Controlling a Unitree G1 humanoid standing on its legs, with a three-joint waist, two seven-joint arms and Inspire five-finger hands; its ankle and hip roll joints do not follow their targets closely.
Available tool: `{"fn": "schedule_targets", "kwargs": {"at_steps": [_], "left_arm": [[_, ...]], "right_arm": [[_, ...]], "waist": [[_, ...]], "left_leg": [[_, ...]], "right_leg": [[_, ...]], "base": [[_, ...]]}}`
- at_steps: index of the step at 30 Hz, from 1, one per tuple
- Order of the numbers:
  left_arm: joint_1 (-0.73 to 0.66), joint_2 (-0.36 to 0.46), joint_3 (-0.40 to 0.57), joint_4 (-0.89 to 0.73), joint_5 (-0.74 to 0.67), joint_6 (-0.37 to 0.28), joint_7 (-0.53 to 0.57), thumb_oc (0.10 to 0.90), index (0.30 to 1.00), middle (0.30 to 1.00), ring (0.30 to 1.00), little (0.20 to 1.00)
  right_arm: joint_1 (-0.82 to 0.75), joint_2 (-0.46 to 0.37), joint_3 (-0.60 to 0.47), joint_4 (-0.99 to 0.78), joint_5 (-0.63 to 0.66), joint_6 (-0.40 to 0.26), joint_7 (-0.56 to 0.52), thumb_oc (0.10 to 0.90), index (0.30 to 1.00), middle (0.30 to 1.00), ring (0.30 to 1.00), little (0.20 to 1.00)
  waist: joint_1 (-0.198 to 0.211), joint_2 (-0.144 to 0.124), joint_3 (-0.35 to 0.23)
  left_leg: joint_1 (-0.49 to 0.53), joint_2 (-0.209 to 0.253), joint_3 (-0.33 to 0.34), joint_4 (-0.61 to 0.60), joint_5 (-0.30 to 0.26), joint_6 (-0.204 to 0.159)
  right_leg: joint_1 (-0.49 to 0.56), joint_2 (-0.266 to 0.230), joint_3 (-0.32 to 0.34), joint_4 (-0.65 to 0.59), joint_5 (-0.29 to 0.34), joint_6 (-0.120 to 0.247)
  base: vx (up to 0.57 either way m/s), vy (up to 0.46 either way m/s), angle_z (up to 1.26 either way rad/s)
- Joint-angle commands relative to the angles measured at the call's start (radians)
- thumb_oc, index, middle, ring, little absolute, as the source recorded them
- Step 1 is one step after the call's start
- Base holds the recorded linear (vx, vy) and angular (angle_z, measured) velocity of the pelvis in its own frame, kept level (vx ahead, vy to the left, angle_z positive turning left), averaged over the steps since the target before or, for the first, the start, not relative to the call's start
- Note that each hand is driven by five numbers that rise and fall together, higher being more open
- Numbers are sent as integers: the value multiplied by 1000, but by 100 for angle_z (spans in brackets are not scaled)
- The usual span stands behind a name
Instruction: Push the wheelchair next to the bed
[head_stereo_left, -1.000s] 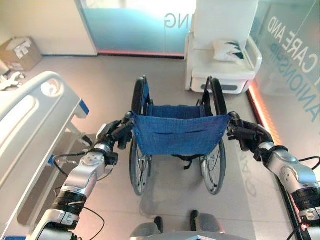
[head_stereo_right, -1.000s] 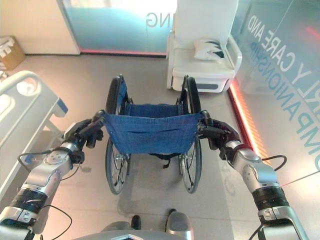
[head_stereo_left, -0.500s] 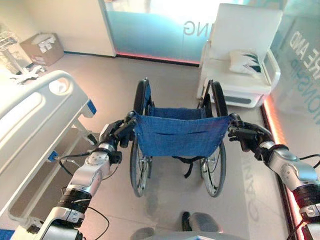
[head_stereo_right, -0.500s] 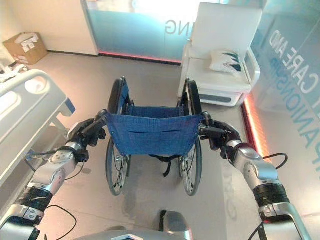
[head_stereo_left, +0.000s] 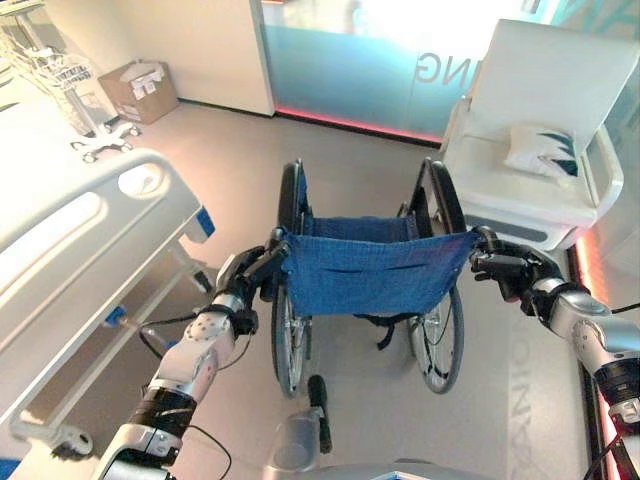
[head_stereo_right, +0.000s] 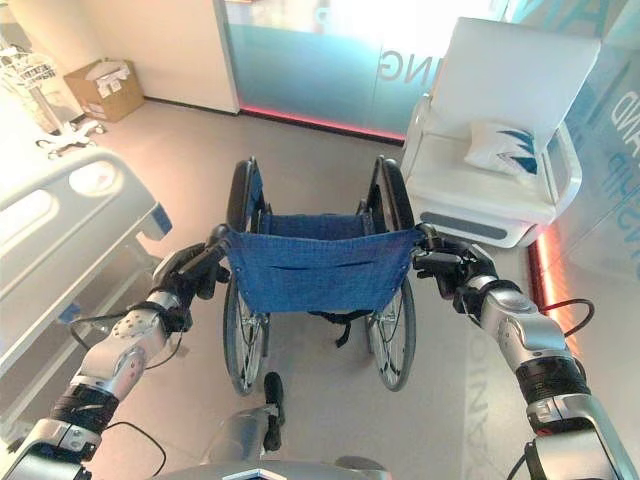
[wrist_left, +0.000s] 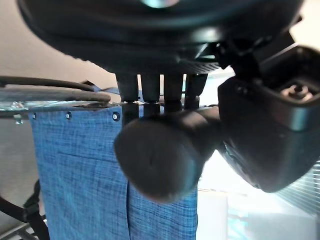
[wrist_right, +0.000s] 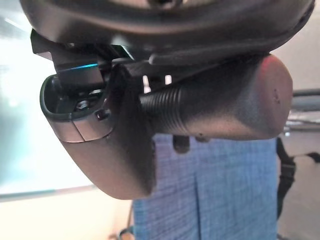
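A wheelchair (head_stereo_left: 372, 275) with a blue fabric back and black wheels stands on the floor straight ahead, its back toward me. My left hand (head_stereo_left: 243, 275) is shut on the left push handle (wrist_left: 165, 152), fingers curled over the black grip. My right hand (head_stereo_left: 512, 272) is shut on the right push handle (wrist_right: 220, 112). The white hospital bed (head_stereo_left: 75, 255) lies to the left, its footboard about level with the wheelchair's left wheel, a strip of floor between them.
A white armchair (head_stereo_left: 545, 150) with a pillow stands ahead on the right, close to the wheelchair's front. A cardboard box (head_stereo_left: 140, 90) and a wheeled stand (head_stereo_left: 60, 95) sit at the far left by the wall. A glass partition (head_stereo_right: 330, 70) runs across the back.
The whole picture has shifted as I turned left, and the wheelchair has swung with me: the box and stand came more fully into sight. Both hands keep hold of the handles.
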Motion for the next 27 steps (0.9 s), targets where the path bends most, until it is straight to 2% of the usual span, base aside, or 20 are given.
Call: {"fn": "schedule_targets", "kwargs": {"at_steps": [1, 2, 3, 4, 6, 7, 8, 10, 12, 15, 16, 17, 18, 19, 21, 23, 25, 27], "left_arm": [[-72, 9, 46, 33, -1, -64, 16, 400, 300, 300, 300, 300], [-77, 5, 42, 39, 1, -58, 13, 400, 300, 300, 300, 300], [-74, -1, 42, 41, 4, -57, 5, 400, 300, 300, 300, 300], [-70, -3, 41, 39, 8, -56, -1, 400, 300, 300, 300, 300], [-69, -4, 42, 36, 5, -52, -9, 400, 300, 300, 300, 300], [-71, -5, 42, 36, 2, -50, -10, 400, 300, 300, 300, 300], [-76, -10, 38, 38, -3, -46, -9, 400, 300, 300, 300, 300], [-83, -19, 34, 46, -8, -46, -8, 400, 300, 300, 300, 300], [-93, -31, 25, 54, 5, -57, -28, 400, 300, 300, 300, 300], [-92, -30, 16, 40, 6, -62, -34, 400, 300, 300, 300, 300], [-91, -25, 2, 3, 5, -62, -33, 400, 300, 300, 300, 300], [-91, -24, -1, -4, 5, -62, -29, 400, 300, 300, 300, 300], [-96, -23, -12, -12, 7, -58, -36, 400, 300, 300, 300, 300], [-99, -23, -19, -14, 10, -53, -41, 400, 300, 300, 300, 300], [-106, -27, -28, -6, 19, -47, -49, 400, 300, 300, 300, 300], [-107, -35, -31, 5, 29, -48, -55, 400, 300, 300, 300, 300], [-102, -41, -27, 9, 35, -46, -64, 400, 300, 300, 300, 300], [-87, -44, -22, -13, 13, -27, -50, 400, 300, 300, 300, 300]], "right_arm": [[-75, 119, 26, -59, 22, -122, 116, 400, 300, 300, 300, 300], [-66, 128, 18, -52, 12, -122, 115, 400, 300, 300, 300, 300], [-54, 137, 9, -47, 3, -127, 111, 400, 300, 300, 300, 300], [-46, 141, 3, -47, -5, -128, 109, 400, 300, 300, 300, 300], [-36, 142, -8, -50, -9, -125, 102, 400, 300, 300, 300, 300], [-34, 142, -10, -48, -10, -125, 102, 400, 300, 300, 300, 300], [-38, 144, -12, -40, -10, -121, 99, 400, 300, 300, 300, 300], [-55, 145, -9, -22, -12, -117, 97, 400, 300, 300, 300, 300], [-99, 140, -6, 12, -11, -117, 84, 400, 300, 300, 300, 300], [-116, 128, -3, 16, -1, -124, 73, 400, 300, 300, 300, 300], [-127, 113, -5, 16, 14, -143, 60, 400, 300, 300, 300, 300], [-130, 110, -4, 17, 15, -149, 62, 400, 300, 300, 300, 300], [-141, 102, -6, 19, 21, -149, 53, 400, 300, 300, 300, 300], [-149, 101, -7, 25, 19, -148, 49, 400, 300, 300, 300, 300], [-167, 99, -10, 34, 13, -132, 49, 400, 300, 300, 300, 300], [-179, 95, -12, 41, 7, -121, 52, 400, 300, 300, 300, 300], [-186, 85, -15, 50, -1, -114, 68, 400, 300, 300, 300, 300], [-193, 72, -1, 60, -16, -108, 75, 400, 300, 300, 300, 300]], "waist": [[40, -35, -62], [51, -45, -73], [59, -48, -80], [61, -47, -84], [57, -42, -88], [55, -40, -89], [51, -34, -91], [48, -28, -91], [48, -22, -80], [34, -16, -64], [2, -24, -39], [-6, -26, -35], [-32, -41, -18], [-45, -43, -8], [-61, -48, -1], [-68, -46, 4], [-67, -48, -3], [-67, -46, -20]], "left_leg": [[-12, -51, 16, 57, 49, 74], [7, -70, 13, 68, 20, 101], [29, -89, 2, 70, 5, 122], [45, -102, -5, 68, -5, 133], [76, -117, -10, 63, -22, 148], [88, -119, -10, 61, -29, 151], [122, -123, -8, 48, -39, 157], [153, -117, 4, 34, -46, 157], [189, -102, -7, 23, -53, 143], [221, -94, -34, 19, -66, 132], [241, -104, -52, 17, -84, 140], [245, -108, -60, 20, -96, 142], [272, -132, -99, 31, -141, 149], [289, -137, -124, 41, -165, 154], [315, -141, -159, 55, -194, 159], [330, -135, -180, 69, -211, 160], [329, -132, -201, 84, -217, 161], [344, -105, -227, 125, -232, 138]], "right_leg": [[29, -113, -64, 111, -3, 95], [26, -155, -98, 170, 21, 125], [3, -204, -126, 280, 90, 154], [-20, -234, -129, 367, 129, 164], [-66, -262, -126, 505, 179, 174], [-82, -268, -128, 540, 192, 175], [-118, -294, -145, 581, 209, 171], [-141, -315, -177, 546, 197, 160], [-185, -299, -212, 373, 148, 143], [-245, -280, -205, 255, 175, 147], [-365, -273, -160, 134, 304, 176], [-382, -270, -147, 111, 333, 187], [-450, -257, -89, 36, 422, 221], [-476, -248, -63, 7, 444, 227], [-505, -242, -28, -9, 460, 227], [-510, -235, -6, 28, 454, 219], [-485, -234, 5, 47, 418, 212], [-459, -211, 22, 112, 358, 197]], "base": [[352, 188, -15], [350, 235, -23], [440, 316, -29], [334, 265, -30], [276, 218, -4], [332, 223, 26], [354, 161, 26], [317, 47, 11], [292, -140, -21], [151, -141, -11], [181, -228, 2], [328, -318, 26], [394, -253, 49], [441, -287, 50], [376, -247, 69], [261, -199, 84], [239, -246, 113], [329, -351, 125]]}}
